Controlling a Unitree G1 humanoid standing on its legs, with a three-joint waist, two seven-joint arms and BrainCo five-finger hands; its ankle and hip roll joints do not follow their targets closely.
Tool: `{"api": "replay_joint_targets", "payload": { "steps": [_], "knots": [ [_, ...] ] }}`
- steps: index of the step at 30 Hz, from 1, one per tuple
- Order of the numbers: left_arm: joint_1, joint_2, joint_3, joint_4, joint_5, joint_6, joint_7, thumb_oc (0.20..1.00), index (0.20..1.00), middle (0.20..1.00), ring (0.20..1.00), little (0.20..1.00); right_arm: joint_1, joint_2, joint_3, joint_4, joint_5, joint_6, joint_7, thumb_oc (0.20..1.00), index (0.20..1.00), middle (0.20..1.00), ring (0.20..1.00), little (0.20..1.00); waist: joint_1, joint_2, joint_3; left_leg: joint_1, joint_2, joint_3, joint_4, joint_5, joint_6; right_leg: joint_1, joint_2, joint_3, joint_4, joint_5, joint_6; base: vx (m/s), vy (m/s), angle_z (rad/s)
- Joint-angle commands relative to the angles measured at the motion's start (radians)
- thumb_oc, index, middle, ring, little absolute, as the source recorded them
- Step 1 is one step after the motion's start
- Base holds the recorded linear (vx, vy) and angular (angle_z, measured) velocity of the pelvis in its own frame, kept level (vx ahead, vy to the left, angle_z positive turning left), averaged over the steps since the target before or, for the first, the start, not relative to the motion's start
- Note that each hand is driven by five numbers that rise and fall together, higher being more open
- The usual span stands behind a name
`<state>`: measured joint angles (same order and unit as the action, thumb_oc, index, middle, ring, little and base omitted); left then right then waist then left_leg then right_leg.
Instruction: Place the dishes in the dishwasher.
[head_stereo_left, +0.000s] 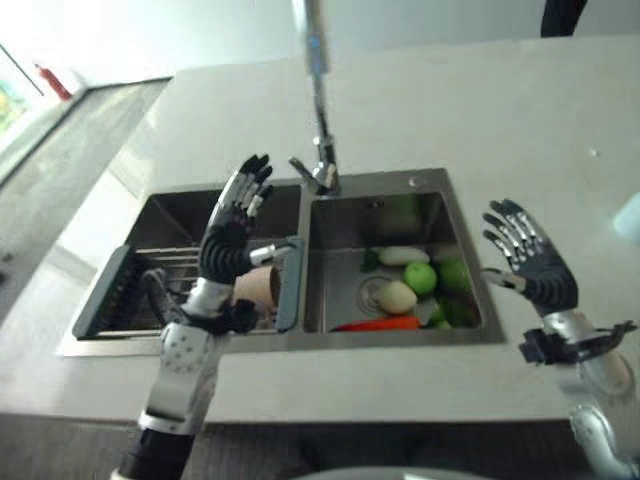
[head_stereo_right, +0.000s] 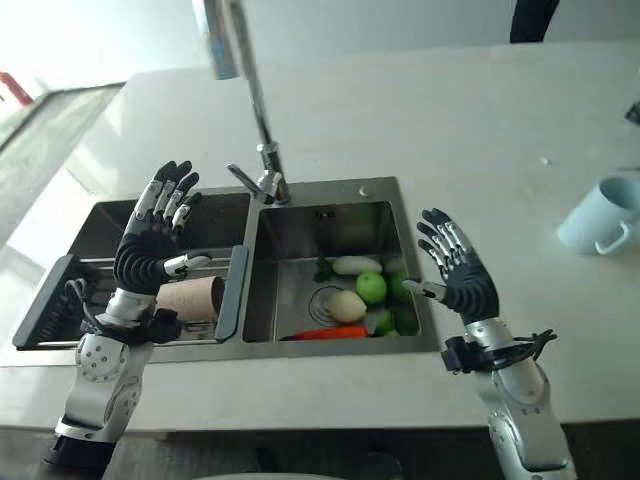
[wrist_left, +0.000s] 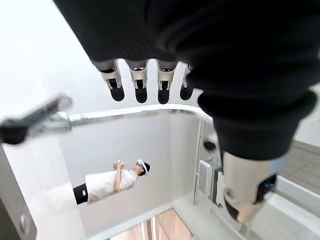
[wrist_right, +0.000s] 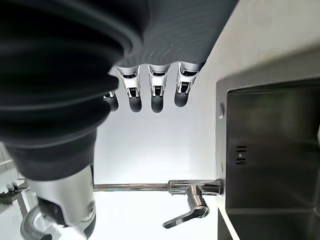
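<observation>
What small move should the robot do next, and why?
Probably lower the left hand toward the brown cup lying on its side in the rack of the left basin. Both hands are open and hold nothing, the right hand is raised over the counter, and the cup lies just below the left one.

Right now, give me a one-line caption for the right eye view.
Both open robot hands, left and right, raised over a double sink holding vegetables.

The pale table holds a double sink between the two raised robot hands, and a light blue mug lies beyond the right robot hand.
</observation>
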<state>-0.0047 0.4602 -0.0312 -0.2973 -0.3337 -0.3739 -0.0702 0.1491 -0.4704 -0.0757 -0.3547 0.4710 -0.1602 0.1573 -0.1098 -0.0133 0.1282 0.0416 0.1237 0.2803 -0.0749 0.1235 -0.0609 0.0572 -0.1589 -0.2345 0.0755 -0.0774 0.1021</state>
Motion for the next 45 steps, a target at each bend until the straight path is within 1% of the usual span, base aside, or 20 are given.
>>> {"api": "replay_joint_targets", "payload": {
  "steps": [1,7,11,12,13,14,15,16,17,19,20,22,24,26,28,30,34,37,41,45],
  "knots": [
    [0.001,0.041,0.062,-0.074,0.008,-0.055,0.011,1.0,1.0,1.0,1.0,1.0,-0.059,-0.008,-0.003,-0.045,-0.032,-0.038,-0.02,1.0,1.0,1.0,1.0,1.0,0.025,-0.008,-0.025,0.025,0.01,-0.013,-0.004,-0.062,-0.021,0.027,-0.071,0.005,-0.111,0.125,0.09,0.05,0.043,0.12],
    [0.03,0.048,0.111,-0.094,0.008,-0.062,0.016,1.0,1.0,1.0,1.0,1.0,-0.049,-0.015,-0.022,-0.046,-0.026,-0.023,-0.027,1.0,1.0,1.0,1.0,1.0,0.039,-0.015,-0.032,0.032,0.006,-0.019,-0.009,-0.07,-0.015,0.035,-0.069,0.004,-0.118,0.127,0.092,0.02,0.005,0.02],
    [0.038,0.053,0.126,-0.082,0.018,-0.057,0.009,1.0,1.0,1.0,1.0,1.0,-0.046,-0.008,-0.028,-0.04,-0.021,-0.01,-0.028,1.0,1.0,1.0,1.0,1.0,0.03,-0.016,-0.033,0.05,0.017,0.054,0.0,-0.064,-0.019,0.039,-0.07,-0.029,-0.11,0.126,0.09,0.0,-0.003,0.04],
    [0.047,0.059,0.134,-0.086,0.002,-0.072,-0.01,1.0,1.0,1.0,1.0,1.0,-0.047,-0.019,-0.041,-0.035,-0.024,-0.001,-0.029,1.0,1.0,1.0,1.0,1.0,0.026,-0.025,-0.026,0.043,0.023,0.071,0.079,-0.082,-0.025,0.04,-0.063,-0.019,-0.099,0.119,0.075,0.02,0.012,0.12],
    [0.05,0.061,0.131,-0.104,-0.018,-0.087,-0.022,1.0,1.0,1.0,1.0,1.0,-0.063,-0.046,-0.056,-0.034,-0.015,0.015,-0.034,1.0,1.0,1.0,1.0,1.0,0.037,-0.044,-0.007,-0.029,0.045,0.017,0.249,-0.096,-0.043,0.048,-0.061,0.01,-0.083,0.109,0.053,-0.02,0.066,0.16],
    [0.046,0.059,0.127,-0.111,-0.021,-0.098,-0.026,1.0,1.0,1.0,1.0,1.0,-0.079,-0.065,-0.063,-0.03,-0.009,0.022,-0.043,1.0,1.0,1.0,1.0,1.0,0.046,-0.049,0.002,-0.087,0.073,-0.021,0.311,-0.053,-0.066,0.046,-0.062,0.028,-0.081,0.112,0.045,-0.12,0.239,0.29],
    [0.004,0.058,0.1,-0.103,-0.007,-0.121,-0.017,1.0,1.0,1.0,1.0,1.0,-0.128,-0.099,-0.059,-0.004,-0.021,0.013,-0.089,1.0,1.0,1.0,1.0,1.0,0.051,-0.038,0.025,-0.174,0.137,-0.067,0.333,0.016,-0.117,0.054,-0.072,0.039,-0.09,0.115,0.048,-0.17,0.292,0.47],
    [-0.024,0.056,0.086,-0.099,0.001,-0.115,-0.01,1.0,1.0,1.0,1.0,1.0,-0.15,-0.101,-0.049,0.015,-0.031,-0.003,-0.103,1.0,1.0,1.0,1.0,1.0,0.047,-0.033,0.03,-0.172,0.141,-0.067,0.307,-0.001,-0.116,0.052,-0.084,0.034,-0.097,0.125,0.057,-0.14,0.383,0.3],
    [-0.057,0.048,0.07,-0.091,0.017,-0.107,0.001,1.0,1.0,1.0,1.0,1.0,-0.162,-0.089,-0.038,0.037,-0.047,-0.031,-0.102,1.0,1.0,1.0,1.0,1.0,0.037,-0.023,0.033,-0.128,0.128,-0.045,0.227,-0.037,-0.101,0.047,-0.107,0.017,-0.105,0.143,0.077,-0.02,0.319,0.12],
    [-0.035,0.06,0.094,-0.089,0.048,-0.094,0.029,1.0,1.0,1.0,1.0,1.0,-0.084,-0.07,-0.08,-0.003,-0.045,-0.06,-0.075,1.0,1.0,1.0,1.0,1.0,0.014,-0.011,0.021,-0.036,0.08,-0.013,0.115,-0.045,-0.076,0.018,-0.145,0.008,-0.065,0.189,0.099,0.1,0.32,-0.22],
    [-0.024,0.064,0.109,-0.089,0.034,-0.083,0.029,1.0,1.0,1.0,1.0,1.0,-0.053,-0.061,-0.093,-0.024,-0.035,-0.068,-0.06,1.0,1.0,1.0,1.0,1.0,0.009,-0.01,0.011,-0.011,0.057,-0.011,0.086,-0.048,-0.062,0.004,-0.145,0.014,-0.04,0.195,0.104,0.11,0.24,-0.47],
    [-0.03,0.062,0.118,-0.067,0.091,-0.082,0.046,1.0,1.0,1.0,1.0,1.0,-0.048,-0.027,-0.091,-0.032,-0.035,-0.074,-0.023,1.0,1.0,1.0,1.0,1.0,-0.009,-0.004,-0.009,0.048,0.011,-0.023,-0.003,-0.056,-0.034,-0.049,-0.099,0.034,-0.003,0.196,0.103,0.04,0.106,-0.55],
    [-0.065,0.082,0.104,-0.055,0.134,-0.054,0.065,1.0,1.0,1.0,1.0,1.0,-0.089,-0.014,-0.058,-0.013,-0.072,-0.078,-0.054,1.0,1.0,1.0,1.0,1.0,0.006,0.0,-0.016,0.051,0.007,-0.025,-0.008,-0.069,-0.027,-0.048,-0.091,-0.003,-0.03,0.169,0.092,-0.01,-0.074,-0.52],
    [-0.076,0.096,0.099,-0.044,0.196,-0.04,0.08,1.0,1.0,1.0,1.0,1.0,-0.12,-0.025,-0.055,-0.003,-0.067,-0.048,-0.079,1.0,1.0,1.0,1.0,1.0,0.009,-0.002,-0.023,0.051,0.006,-0.037,-0.012,-0.076,-0.029,-0.035,-0.082,-0.006,-0.083,0.179,0.093,-0.04,-0.128,0.03],
    [-0.065,0.142,0.11,-0.009,0.227,0.065,0.015,1.0,1.0,1.0,1.0,1.0,-0.125,-0.046,-0.079,0.002,-0.036,-0.019,-0.085,1.0,1.0,1.0,1.0,1.0,0.009,0.005,-0.033,0.056,0.017,-0.014,-0.012,-0.075,-0.025,-0.027,-0.071,-0.015,-0.08,0.165,0.089,-0.05,-0.107,0.47],
    [-0.057,0.183,0.107,0.014,0.284,0.079,0.023,1.0,1.0,1.0,1.0,1.0,-0.115,-0.055,-0.092,0.004,-0.029,-0.022,-0.086,1.0,1.0,1.0,1.0,1.0,0.001,0.011,-0.04,0.057,0.023,-0.004,-0.012,-0.074,-0.027,-0.02,-0.06,-0.01,-0.09,0.154,0.089,-0.01,-0.03,0.29],
    [-0.06,0.245,0.112,0.054,0.341,0.18,-0.003,1.0,1.0,1.0,1.0,1.0,-0.118,-0.067,-0.097,0.009,-0.027,-0.011,-0.077,1.0,1.0,1.0,1.0,1.0,-0.005,0.027,-0.052,0.055,0.028,0.0,-0.012,-0.07,-0.032,0.004,-0.049,-0.015,-0.117,0.147,0.087,0.01,0.013,0.0],
    [-0.055,0.295,0.09,0.113,0.484,0.278,-0.016,1.0,1.0,1.0,1.0,1.0,-0.128,-0.081,-0.084,0.007,-0.034,-0.003,-0.058,1.0,1.0,1.0,1.0,1.0,-0.009,0.04,-0.057,0.061,0.027,0.0,-0.012,-0.073,-0.033,0.016,-0.052,-0.01,-0.125,0.145,0.089,0.02,0.046,-0.05],
    [-0.081,0.351,0.043,0.184,0.583,0.364,-0.036,1.0,1.0,1.0,1.0,1.0,-0.153,-0.1,-0.071,0.012,-0.028,0.011,-0.059,1.0,1.0,1.0,1.0,1.0,-0.016,0.049,-0.058,0.069,0.026,0.003,-0.012,-0.076,-0.03,0.021,-0.058,-0.008,-0.125,0.143,0.096,0.01,0.036,0.0],
    [-0.118,0.36,-0.009,0.235,0.659,0.422,-0.072,1.0,1.0,1.0,1.0,1.0,-0.158,-0.101,-0.057,0.017,-0.036,0.016,-0.041,1.0,1.0,1.0,1.0,1.0,-0.031,0.053,-0.061,0.076,0.029,0.014,-0.012,-0.078,-0.029,0.027,-0.053,0.001,-0.133,0.142,0.096,0.02,0.026,-0.07]
  ]
}}
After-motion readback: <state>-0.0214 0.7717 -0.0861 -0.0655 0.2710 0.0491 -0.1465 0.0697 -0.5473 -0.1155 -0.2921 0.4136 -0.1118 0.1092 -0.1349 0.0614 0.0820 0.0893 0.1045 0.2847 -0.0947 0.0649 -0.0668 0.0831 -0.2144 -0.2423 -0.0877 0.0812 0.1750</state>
